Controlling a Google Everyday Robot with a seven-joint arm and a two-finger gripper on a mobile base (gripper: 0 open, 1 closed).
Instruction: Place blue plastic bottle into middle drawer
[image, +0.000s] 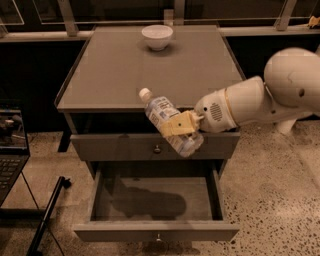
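My gripper (178, 125) is shut on the blue plastic bottle (165, 117), a clear bottle with a white cap and pale label. The bottle is held tilted, cap up and to the left, in the air in front of the cabinet's front edge. It hangs over the closed upper knobbed drawer (155, 146) and above the middle drawer (156, 231). The middle drawer is pulled open and its inside shows only the bottle's and arm's shadow. My white arm reaches in from the right.
A white bowl (157, 36) stands at the back of the cabinet top (115, 75). A laptop (11, 150) sits at the left edge, with a dark stand leg (47, 215) on the speckled floor beside the open drawer.
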